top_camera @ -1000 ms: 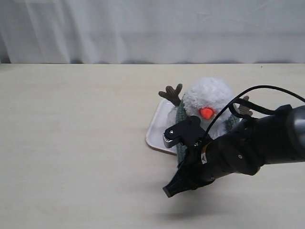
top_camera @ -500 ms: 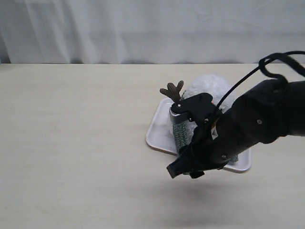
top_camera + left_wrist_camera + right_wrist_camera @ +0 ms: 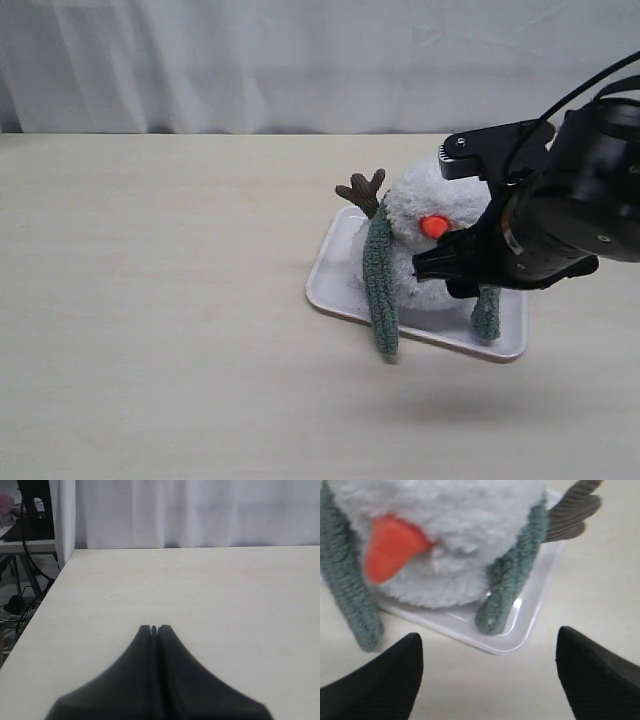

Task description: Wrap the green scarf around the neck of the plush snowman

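Note:
The plush snowman (image 3: pixel 425 215) lies on a white tray (image 3: pixel 335 285), orange nose (image 3: pixel 434 226) toward the camera, one brown twig arm (image 3: pixel 361 192) sticking up. The green scarf (image 3: pixel 381 280) runs behind its neck; one end hangs over the tray's front rim, the other end (image 3: pixel 486 312) rests inside the tray. In the right wrist view the snowman (image 3: pixel 470 540), both scarf ends (image 3: pixel 512 580) and the tray (image 3: pixel 540 600) fill the upper part. My right gripper (image 3: pixel 487 645) is open and empty, raised in front of the snowman. My left gripper (image 3: pixel 154 628) is shut over bare table.
A white curtain (image 3: pixel 320 60) backs the pale wooden table (image 3: pixel 150 300). In the left wrist view the table's edge (image 3: pixel 45 600) drops off beside a cluttered desk and cables. My right arm (image 3: pixel 560 200) hides the snowman's right side.
My right gripper has risen and pulled back to the right, away from the left scarf end, which now hangs free over the tray's rim. The snowman's face is uncovered again.

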You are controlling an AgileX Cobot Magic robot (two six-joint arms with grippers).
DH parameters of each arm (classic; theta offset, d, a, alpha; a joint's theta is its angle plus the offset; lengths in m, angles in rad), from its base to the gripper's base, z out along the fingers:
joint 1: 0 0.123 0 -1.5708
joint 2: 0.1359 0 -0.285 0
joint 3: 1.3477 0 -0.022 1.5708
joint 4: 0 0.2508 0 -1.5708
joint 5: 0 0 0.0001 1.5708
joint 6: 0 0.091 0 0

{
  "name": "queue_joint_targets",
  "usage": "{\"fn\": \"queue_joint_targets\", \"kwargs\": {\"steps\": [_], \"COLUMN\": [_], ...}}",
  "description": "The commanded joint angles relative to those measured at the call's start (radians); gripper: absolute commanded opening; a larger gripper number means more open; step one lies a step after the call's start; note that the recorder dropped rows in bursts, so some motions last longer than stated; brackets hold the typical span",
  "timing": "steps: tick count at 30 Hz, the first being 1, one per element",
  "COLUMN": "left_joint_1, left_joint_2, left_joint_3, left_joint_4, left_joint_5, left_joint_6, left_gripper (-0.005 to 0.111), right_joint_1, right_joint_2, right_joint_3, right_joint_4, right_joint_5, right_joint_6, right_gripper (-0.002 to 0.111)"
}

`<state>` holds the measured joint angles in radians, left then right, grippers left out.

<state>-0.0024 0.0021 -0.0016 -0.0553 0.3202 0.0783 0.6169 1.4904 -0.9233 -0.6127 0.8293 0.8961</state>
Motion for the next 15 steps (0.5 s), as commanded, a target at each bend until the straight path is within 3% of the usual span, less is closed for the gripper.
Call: {"fn": "queue_joint_targets", "kwargs": {"steps": [1, 6, 15], "left_joint_1": [-0.005, -0.005, -0.005], "left_joint_2": [-0.002, -0.002, -0.002], "left_joint_3": [0.002, 0.002, 0.002], "left_joint_4": [0.001, 0.001, 0.001], "left_joint_5": [-0.013, -0.013, -0.013], "left_joint_6": [-0.005, -0.005, -0.005], "left_gripper": [0.0, 0.0, 0.0], "right_joint_1": [-0.068, -0.165, -0.202], "right_joint_2": [0.033, 0.078, 0.191], "right_joint_3": [-0.001, -0.001, -0.001], "right_joint_4": [-0.032, 0.151, 0.148], "right_joint_5": [-0.038, -0.201, -0.239], "right_joint_6": [0.085, -0.128, -0.224], "right_gripper": [0.07, 0.07, 0.07]}}
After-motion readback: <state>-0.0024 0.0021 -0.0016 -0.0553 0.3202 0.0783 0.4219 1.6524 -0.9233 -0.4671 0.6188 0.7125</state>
